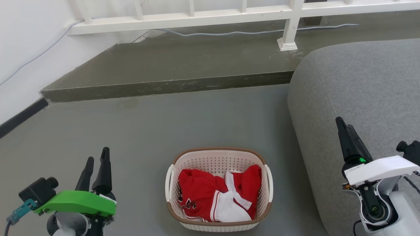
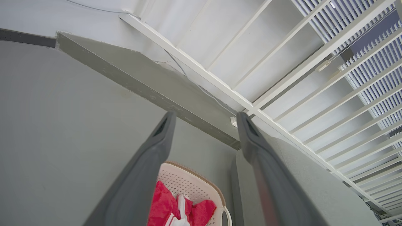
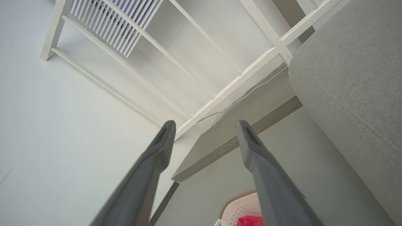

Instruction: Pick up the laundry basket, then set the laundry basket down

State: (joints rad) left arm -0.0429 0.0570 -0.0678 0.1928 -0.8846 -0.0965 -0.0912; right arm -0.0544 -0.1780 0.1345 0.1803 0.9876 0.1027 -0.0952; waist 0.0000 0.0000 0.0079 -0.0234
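We look down on a grey floor point(image 1: 147, 131) that takes up most of the head view, and on its right a broad grey upholstered couch point(image 1: 361, 91) bulges in with a rounded edge. Beyond the floor a low raised step point(image 1: 183, 62) of darker grey runs across. A white railing point(image 1: 197, 16) stands along its far side, and there is a white wall point(image 1: 26, 49) at the left. The laundry basket point(image 1: 216, 161) stands upright on the floor at the bottom middle of the head view, near the couch's edge and between our two arms, touched by neither. We see its brown rim all round and a white handle on each short side. Inside it lies a crumpled heap of red and white clothing point(image 1: 203, 193). The left gripper point(image 1: 97, 154) hangs at the lower left, well apart from the basket. In the left wrist view we see its two dark fingers spread wide with nothing held, and the basket shows low between them. The right gripper point(image 1: 343, 123) hangs at the lower right, in front of the couch in the head view. The right wrist view shows its fingers parted just as wide and equally empty. A thin pale cable point(image 1: 229, 32) trails along the step below the railing.
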